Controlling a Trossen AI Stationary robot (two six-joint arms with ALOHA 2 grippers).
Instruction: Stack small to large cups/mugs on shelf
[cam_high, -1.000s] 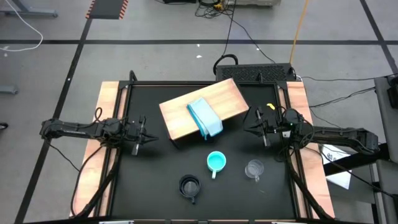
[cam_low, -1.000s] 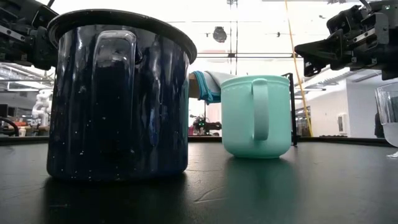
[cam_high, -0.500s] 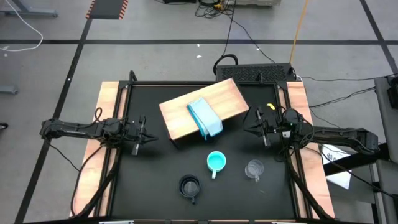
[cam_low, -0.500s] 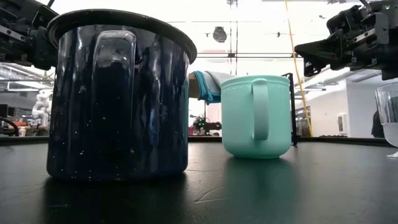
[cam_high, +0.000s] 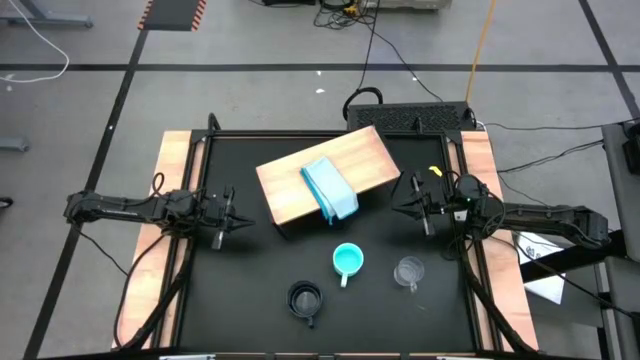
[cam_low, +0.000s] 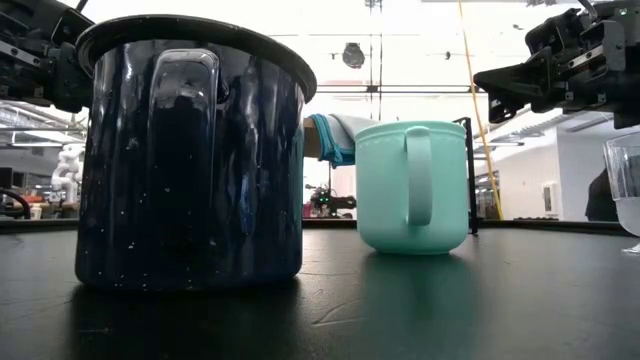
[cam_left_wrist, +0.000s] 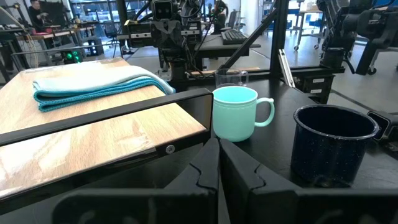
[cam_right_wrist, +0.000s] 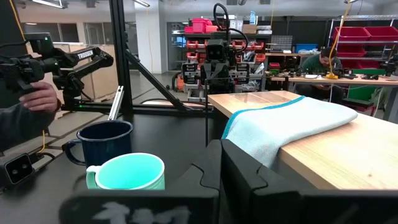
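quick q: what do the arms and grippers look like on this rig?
Both arms are dark, slender, jointed tubes. The left gripper and right gripper each end in two thin black fingers; up close these are flat, matte, notched plates. A yellow tag sits near the right wrist, with black cables alongside.

Two dark six-joint arms reach inward from opposite sides of the table, both held above its surface. The left arm's two-finger gripper hangs with its fingers pressed together, empty. The right arm's two-finger gripper mirrors it across the table, likewise closed and empty.
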